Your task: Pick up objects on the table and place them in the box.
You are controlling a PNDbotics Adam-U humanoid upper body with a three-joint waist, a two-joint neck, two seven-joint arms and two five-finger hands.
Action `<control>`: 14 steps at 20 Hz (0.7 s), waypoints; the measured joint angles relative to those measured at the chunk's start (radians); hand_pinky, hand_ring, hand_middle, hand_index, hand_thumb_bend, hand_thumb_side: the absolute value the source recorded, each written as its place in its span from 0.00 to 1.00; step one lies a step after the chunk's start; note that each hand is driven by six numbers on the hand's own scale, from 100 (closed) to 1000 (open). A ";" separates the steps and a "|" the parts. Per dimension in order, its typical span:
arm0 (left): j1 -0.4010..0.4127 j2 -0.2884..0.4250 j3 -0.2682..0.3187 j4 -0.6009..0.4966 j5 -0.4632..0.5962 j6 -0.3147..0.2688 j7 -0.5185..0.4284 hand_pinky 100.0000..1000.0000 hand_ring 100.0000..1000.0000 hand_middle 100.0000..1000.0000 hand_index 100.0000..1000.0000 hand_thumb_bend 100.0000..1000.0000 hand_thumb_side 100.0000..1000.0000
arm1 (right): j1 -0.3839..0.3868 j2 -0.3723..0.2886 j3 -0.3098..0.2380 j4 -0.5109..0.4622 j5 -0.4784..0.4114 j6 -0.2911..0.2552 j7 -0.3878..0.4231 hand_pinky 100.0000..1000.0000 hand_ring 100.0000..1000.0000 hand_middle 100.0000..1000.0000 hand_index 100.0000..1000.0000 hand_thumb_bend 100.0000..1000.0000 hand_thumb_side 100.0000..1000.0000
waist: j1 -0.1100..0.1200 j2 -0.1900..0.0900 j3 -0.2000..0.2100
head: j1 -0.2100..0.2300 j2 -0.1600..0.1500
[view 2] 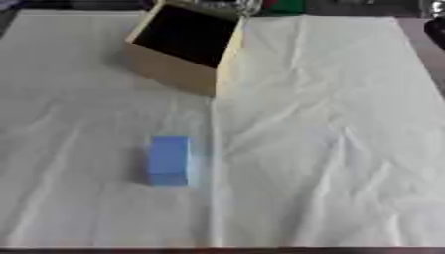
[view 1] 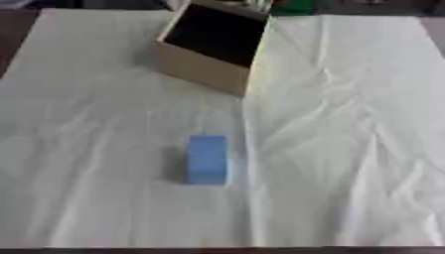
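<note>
Neither of your hands shows in either eye view, so you cannot tell whether their fingers are spread or curled, and places here go by the table instead. One tan cardboard box [view 1: 208, 47] stands at the far middle of the table, turned askew with a corner toward you; its open top shows only a dark inside, and what lies in it, if anything, cannot be told. One light blue rectangular block [view 1: 207, 159] lies on the creased white cloth [view 1: 347, 149] covering the table, well apart from the box, on the near side of it and close to the middle.
</note>
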 measured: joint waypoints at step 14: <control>-0.002 0.001 0.001 0.000 -0.010 0.002 0.000 0.66 0.51 0.44 0.75 0.16 0.06 | 0.001 0.000 0.000 0.000 0.000 0.000 0.000 0.76 0.74 0.72 0.88 0.00 0.19 | 0.000 0.000 -0.001 | 0.007 0.003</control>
